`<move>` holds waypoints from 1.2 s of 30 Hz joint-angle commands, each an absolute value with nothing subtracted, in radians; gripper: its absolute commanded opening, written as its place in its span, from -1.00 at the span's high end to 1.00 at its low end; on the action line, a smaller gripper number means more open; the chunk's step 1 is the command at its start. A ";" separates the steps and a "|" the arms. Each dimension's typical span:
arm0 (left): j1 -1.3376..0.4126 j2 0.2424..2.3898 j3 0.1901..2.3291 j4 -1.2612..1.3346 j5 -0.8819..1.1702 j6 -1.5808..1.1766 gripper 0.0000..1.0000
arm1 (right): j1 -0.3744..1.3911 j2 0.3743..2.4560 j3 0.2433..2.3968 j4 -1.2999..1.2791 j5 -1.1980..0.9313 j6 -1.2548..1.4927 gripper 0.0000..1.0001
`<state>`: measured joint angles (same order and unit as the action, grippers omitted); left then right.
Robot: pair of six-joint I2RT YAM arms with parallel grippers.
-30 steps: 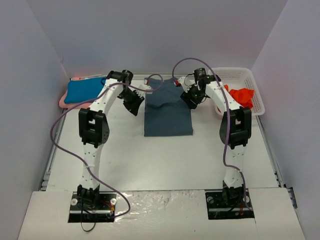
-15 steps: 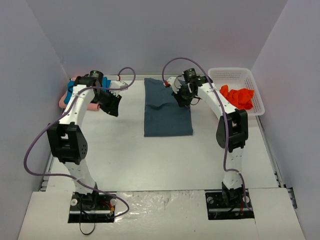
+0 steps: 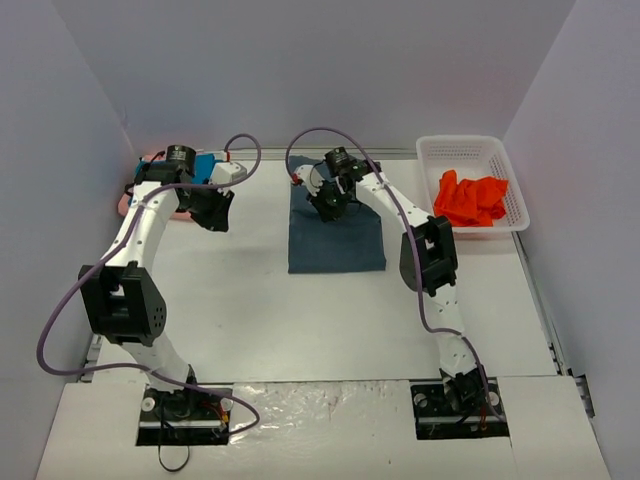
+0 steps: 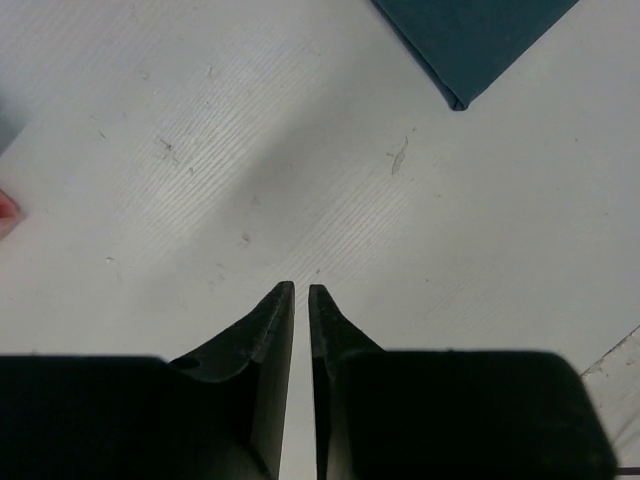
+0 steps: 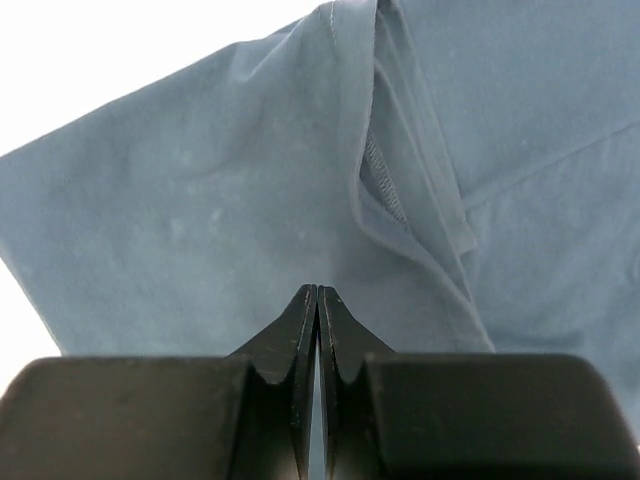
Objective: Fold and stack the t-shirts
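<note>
The dark slate blue-grey soft cloth t-shirt point(image 3: 335, 240) lay flat on the white table point(image 3: 250, 310), in the middle and towards the far side. It was folded into a tall rectangle with its collar at the far end. On my overhead feed the right gripper point(image 3: 328, 203) was down over that far end. Its wrist camera showed the two black fingers point(image 5: 285, 340) pressed together with no gap. Their tips were at the slate cloth just beside the ribbed collar fold point(image 5: 400, 190). I couldn't tell whether any cloth was pinched between them.

The left gripper point(image 4: 301, 288) hung over bare table to the left of the slate shirt, well apart from it. Its fingers were all but clenched, with a thin slit between the tips and nothing in it.

At the far left corner, the bright teal-blue shirt point(image 3: 207, 165) was mostly hidden behind the left arm point(image 3: 140, 230). The pale pink shirt point(image 3: 128, 202) showed at its edge. The orange-red shirt point(image 3: 472, 198) sat crumpled in the white plastic lattice basket point(image 3: 470, 142) at the far right, well apart from the slate one.
</note>
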<state>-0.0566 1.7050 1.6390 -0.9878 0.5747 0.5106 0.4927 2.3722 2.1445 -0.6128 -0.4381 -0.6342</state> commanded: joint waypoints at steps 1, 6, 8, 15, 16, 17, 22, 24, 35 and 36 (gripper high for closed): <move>-0.051 1.655 1.628 -0.966 0.569 0.499 0.78 | 0.505 2.384 2.221 -0.635 -0.457 -0.612 1.00; -0.051 1.649 1.609 -0.948 0.555 0.497 0.79 | 0.514 2.437 2.281 -0.632 -0.460 -0.598 1.00; -0.051 1.649 1.605 -0.942 0.555 0.494 0.78 | 0.514 2.459 2.310 -0.626 -0.463 -0.594 1.00; -0.051 1.655 1.611 -0.948 0.560 0.497 0.80 | 0.525 2.522 2.384 -0.621 -0.456 -0.581 1.00; -0.051 1.655 1.609 -0.948 0.560 0.494 0.80 | 0.525 2.534 2.388 -0.618 -0.451 -0.581 1.00; -0.051 1.655 1.609 -0.945 0.560 0.495 0.80 | 0.525 2.539 2.396 -0.614 -0.451 -0.581 1.00; -0.051 1.658 1.606 -0.940 0.557 0.497 0.80 | 0.528 2.574 2.419 -0.589 -0.430 -0.586 1.00; -0.052 1.661 1.608 -0.939 0.557 0.497 0.80 | 0.528 2.585 2.427 -0.565 -0.413 -0.584 1.00; -0.054 1.678 1.615 -0.940 0.557 0.494 0.80 | 0.532 2.599 2.447 -0.519 -0.331 -0.598 1.00; -0.052 1.678 1.617 -0.942 0.557 0.492 0.80 | 0.534 2.591 2.439 -0.517 -0.330 -0.598 1.00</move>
<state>-0.0566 1.7035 1.6039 -0.9401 0.5552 0.5079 0.5255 2.6167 2.4130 -0.5251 -0.3550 -0.5949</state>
